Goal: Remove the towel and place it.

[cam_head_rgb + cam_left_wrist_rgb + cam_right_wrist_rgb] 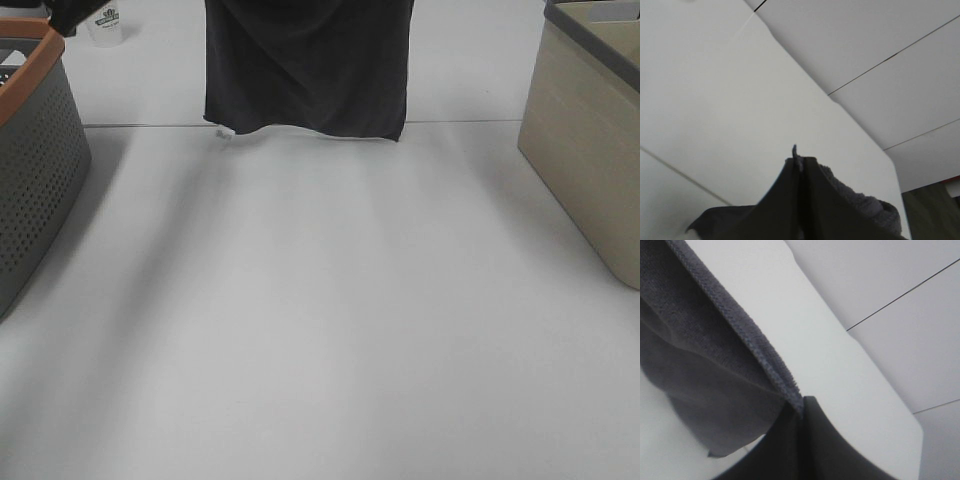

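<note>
Two closed grippers are seen, one in each wrist view, and both are clamped on the towel [308, 65]. In the left wrist view the left gripper [800, 167] is shown with its dark fingers [785, 200] pressed flat together, a thin sliver of cloth poking out at the tips and a bunched roll of grey terry lying just beside them. In the right wrist view the right gripper [803, 415] is likewise pinched tight — the towel's stitched hem runs straight into the line where the jaws meet, and the rest of the cloth is draped away from that point in soft folds.

From the high camera the towel is shown hung as a dark charcoal sheet from beyond the upper edge of the view, over the far middle of the white table [320, 320]. Its lower hem is spread roughly level, with a slight upward arch near one corner, where a small white tag [222, 133] is dangled. Whether the hem is touching the table cannot be told. A grey perforated basket [35, 170] with an orange-brown rim is set at the left edge of the table, and a beige bin [585, 150] with a grey rim at the right — both well apart from the towel. A white cup [105, 25] is stood beyond the basket.
</note>
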### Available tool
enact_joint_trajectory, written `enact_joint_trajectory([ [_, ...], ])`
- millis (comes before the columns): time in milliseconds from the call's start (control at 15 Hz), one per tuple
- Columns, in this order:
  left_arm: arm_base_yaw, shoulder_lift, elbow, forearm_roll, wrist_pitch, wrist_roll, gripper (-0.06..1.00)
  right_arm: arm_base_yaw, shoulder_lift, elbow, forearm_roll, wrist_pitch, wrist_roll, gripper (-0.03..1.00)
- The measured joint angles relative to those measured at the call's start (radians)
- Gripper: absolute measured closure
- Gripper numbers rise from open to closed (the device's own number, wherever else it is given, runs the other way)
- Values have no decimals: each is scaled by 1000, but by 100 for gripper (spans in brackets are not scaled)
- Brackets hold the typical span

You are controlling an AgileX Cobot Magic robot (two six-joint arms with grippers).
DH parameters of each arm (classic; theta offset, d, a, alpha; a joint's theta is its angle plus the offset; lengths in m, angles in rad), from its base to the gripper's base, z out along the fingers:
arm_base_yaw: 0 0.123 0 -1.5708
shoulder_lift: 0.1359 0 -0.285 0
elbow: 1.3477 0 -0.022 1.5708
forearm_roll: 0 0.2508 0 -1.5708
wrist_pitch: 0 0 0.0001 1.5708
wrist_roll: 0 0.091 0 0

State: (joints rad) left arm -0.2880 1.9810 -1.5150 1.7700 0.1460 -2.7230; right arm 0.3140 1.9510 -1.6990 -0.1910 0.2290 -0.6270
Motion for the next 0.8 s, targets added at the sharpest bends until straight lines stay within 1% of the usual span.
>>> enact_joint_trajectory([
  [67, -10, -1, 87, 0, 5, 19, 94, -1, -17, 121, 10, -19, -1, 95],
  [200, -34, -30, 232, 0, 4, 27, 94, -1, -83, 342, 14, -111, -1, 95],
  [333, -55, -79, 370, 0, 2, 42, 94, -1, -161, 511, 21, -188, -1, 95],
  [400, -60, -108, 433, 1, -3, 43, 94, -1, -188, 583, 22, -208, -1, 95],
  [533, -61, -153, 553, 1, -27, 43, 94, -1, -202, 697, 30, -229, -1, 95],
  [600, -61, -160, 599, 1, -42, 45, 94, -1, -203, 719, 30, -237, -1, 95],
  [800, -62, -164, 659, 1, -54, 54, 94, 0, -208, 836, 32, -303, -1, 95],
])
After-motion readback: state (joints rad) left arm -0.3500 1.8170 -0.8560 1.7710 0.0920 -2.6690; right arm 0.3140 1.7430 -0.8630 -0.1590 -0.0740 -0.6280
